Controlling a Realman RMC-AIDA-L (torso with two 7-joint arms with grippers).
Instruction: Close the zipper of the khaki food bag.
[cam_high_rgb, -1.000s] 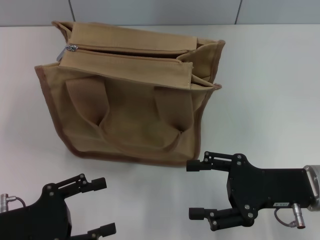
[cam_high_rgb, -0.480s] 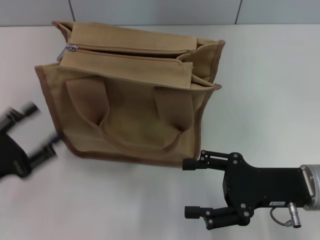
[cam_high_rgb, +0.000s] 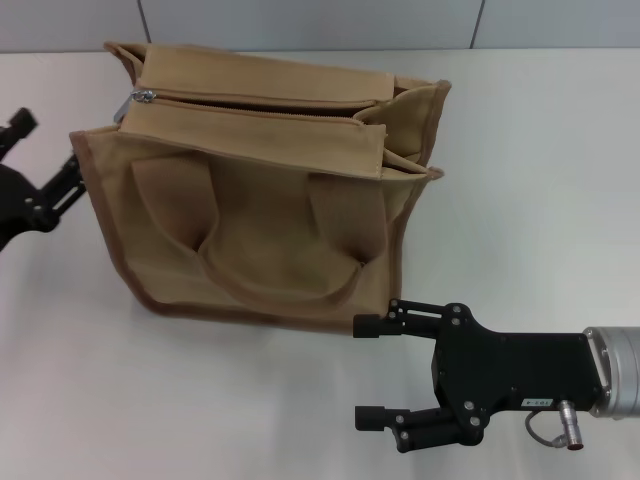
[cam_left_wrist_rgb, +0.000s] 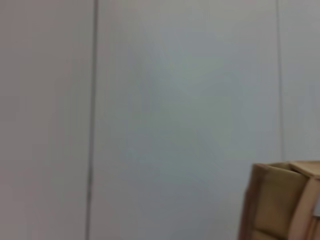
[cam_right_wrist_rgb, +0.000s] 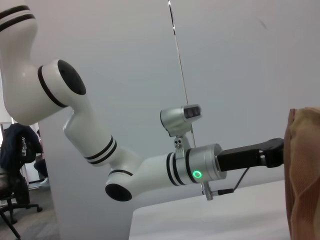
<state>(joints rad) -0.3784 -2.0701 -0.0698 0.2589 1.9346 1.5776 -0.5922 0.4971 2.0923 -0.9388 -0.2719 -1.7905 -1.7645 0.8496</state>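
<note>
While zipper lies open along top of khaki food bag at table's middle, approach step only: left gripper spread beside bag's left edge, right gripper spread near front. Next, pinch silver pull tab at left end, brace bag.

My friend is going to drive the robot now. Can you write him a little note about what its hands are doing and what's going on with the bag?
Left gripper: open, empty, up beside the left end of the khaki food bag, not touching it.
Right gripper: open, empty, low over the white table just in front of the bag's front right corner.
The bag stands upright on the table, handles hanging down its front.
Zipper: open along the top, with the silver pull tab at the left end.
Done: nothing zipped yet.
Left: grip the tab, steady the bag, pull the tab toward the right end.
</note>
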